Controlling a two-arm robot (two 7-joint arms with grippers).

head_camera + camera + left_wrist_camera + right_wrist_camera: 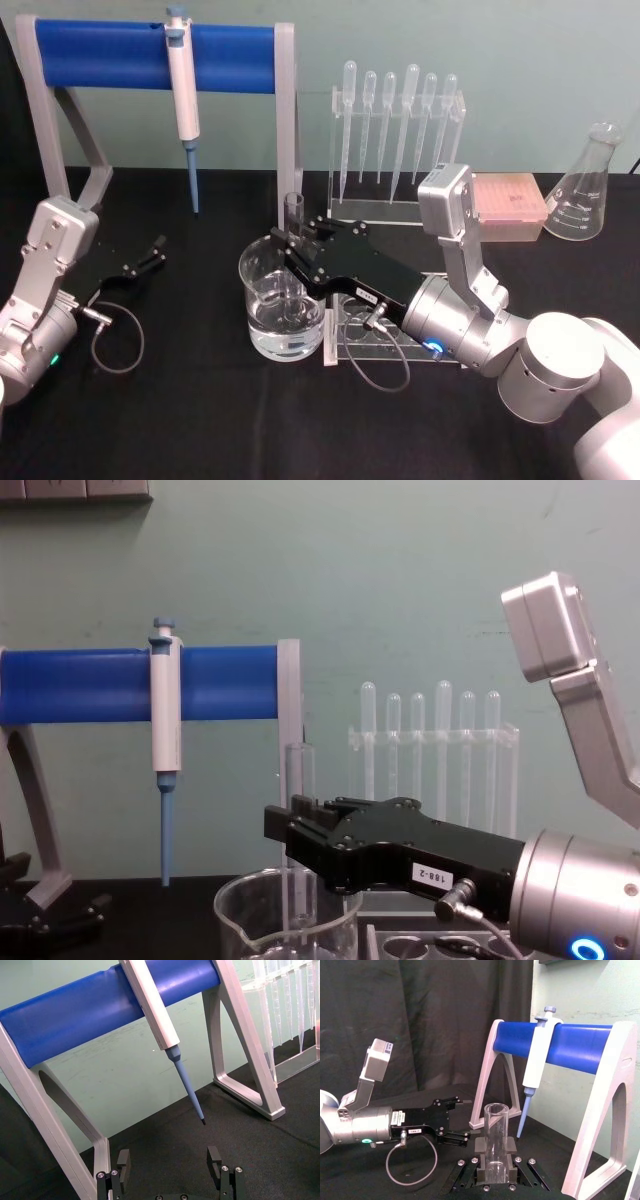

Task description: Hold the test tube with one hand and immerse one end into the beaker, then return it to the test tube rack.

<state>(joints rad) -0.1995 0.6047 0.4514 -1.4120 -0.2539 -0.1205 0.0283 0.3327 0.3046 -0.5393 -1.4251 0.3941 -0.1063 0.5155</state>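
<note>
Black right pincer (pixel 295 827) grips a clear, upright glass test tube (pixel 297 770), lower end inside the wide cylindrical beaker (pixel 236 920) beneath; left pincer (pixel 167 1157), well apart, gapes.

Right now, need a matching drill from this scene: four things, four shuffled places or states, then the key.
Things:
1. test tube
2. beaker
3. pipettor
4. left claw

Places or states:
A. hanging from the blue bar
B. open, holding nothing, on the left side
C. standing on the black table, clear liquid at the bottom
D. upright in the right claw, lower end in the beaker

Pairs: 1-D, 2-C, 3-A, 4-B
</note>
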